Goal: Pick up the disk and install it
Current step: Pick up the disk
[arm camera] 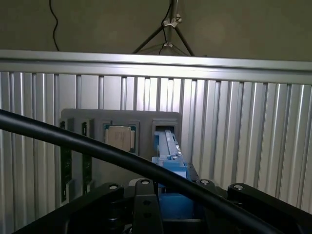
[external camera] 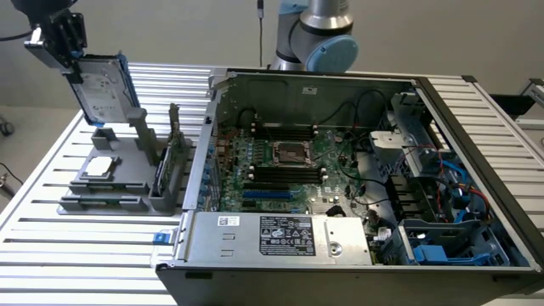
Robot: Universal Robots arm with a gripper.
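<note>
The disk hangs in the air at the exterior view's upper left, nearly upright and slightly tilted, its blue carrier framing the labelled face. The pincer is clamped on its upper end, so the drive hangs below the jaws. From the wrist, the disk is seen edge-on, reaching away from the pincer, with a black cable crossing in front.

Directly beneath stands a grey holder with a small square chip seated in it. Holder and open computer case sit side by side on a ribbed aluminium tabletop. A silver power-supply box fills the case's near edge. The arm rises behind the case against a plain grey wall.
</note>
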